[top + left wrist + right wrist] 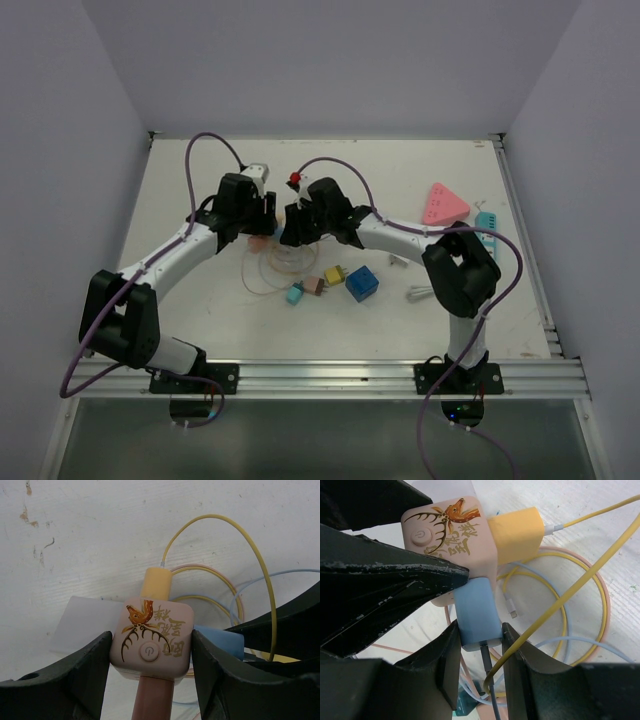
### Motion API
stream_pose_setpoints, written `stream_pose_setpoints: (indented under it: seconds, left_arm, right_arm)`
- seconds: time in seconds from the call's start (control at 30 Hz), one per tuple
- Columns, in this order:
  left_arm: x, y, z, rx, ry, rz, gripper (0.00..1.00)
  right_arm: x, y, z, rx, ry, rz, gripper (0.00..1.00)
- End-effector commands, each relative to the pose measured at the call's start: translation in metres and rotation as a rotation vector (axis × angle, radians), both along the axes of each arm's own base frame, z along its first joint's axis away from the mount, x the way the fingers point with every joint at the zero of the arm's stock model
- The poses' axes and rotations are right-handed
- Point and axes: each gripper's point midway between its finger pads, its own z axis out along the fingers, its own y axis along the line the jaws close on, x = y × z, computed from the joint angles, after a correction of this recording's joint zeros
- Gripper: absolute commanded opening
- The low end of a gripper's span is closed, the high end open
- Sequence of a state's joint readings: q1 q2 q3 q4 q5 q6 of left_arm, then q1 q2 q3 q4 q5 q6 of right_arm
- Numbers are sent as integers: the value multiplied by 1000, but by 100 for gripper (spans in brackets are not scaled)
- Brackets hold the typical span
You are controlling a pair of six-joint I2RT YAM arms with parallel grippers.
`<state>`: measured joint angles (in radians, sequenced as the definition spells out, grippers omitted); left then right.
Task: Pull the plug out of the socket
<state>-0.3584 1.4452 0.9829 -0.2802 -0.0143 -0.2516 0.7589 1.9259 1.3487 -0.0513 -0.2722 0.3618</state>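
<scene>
1. Left claw (150,656) pinches the socket (152,630) by its sides, mid-table.
2. Right claw (479,652) pinches the blue plug (476,611), not yet out, at the socket's 6 o'clock in the right wrist view.
3. Left to do: the pull apart.
4. From above, the table (200,190) is bare at 12 o'clock. Blocks (362,283) sit at 4 o'clock, and cables (560,605) loop close by.

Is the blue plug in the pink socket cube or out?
In: the blue plug sits flush against the pink socket cube, with the right pincer shut on it.
</scene>
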Motion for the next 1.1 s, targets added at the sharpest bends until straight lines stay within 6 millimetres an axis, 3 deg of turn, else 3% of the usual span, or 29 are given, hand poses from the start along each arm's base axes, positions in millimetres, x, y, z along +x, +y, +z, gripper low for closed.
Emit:
stream_pose_setpoints:
  seconds: [0.0,0.23,0.53,0.93,1.07]
  left_arm:
    - [30,25,32,63,-177,121,0]
    - [32,45,23,153,-185,193,0]
    - [33,57,19,213,-188,229,0]
    - [36,66,21,209,-191,274,0]
    - [34,60,24,179,-201,248,0]
  right_arm:
    - [-4,-3,40,67,-57,11,0]
    - [-17,-16,28,35,-13,-2,0]
    - [-28,-39,15,-8,48,-21,0]
    - [-41,-54,14,-3,82,-23,0]
    - [-43,-55,15,-4,81,-26,0]
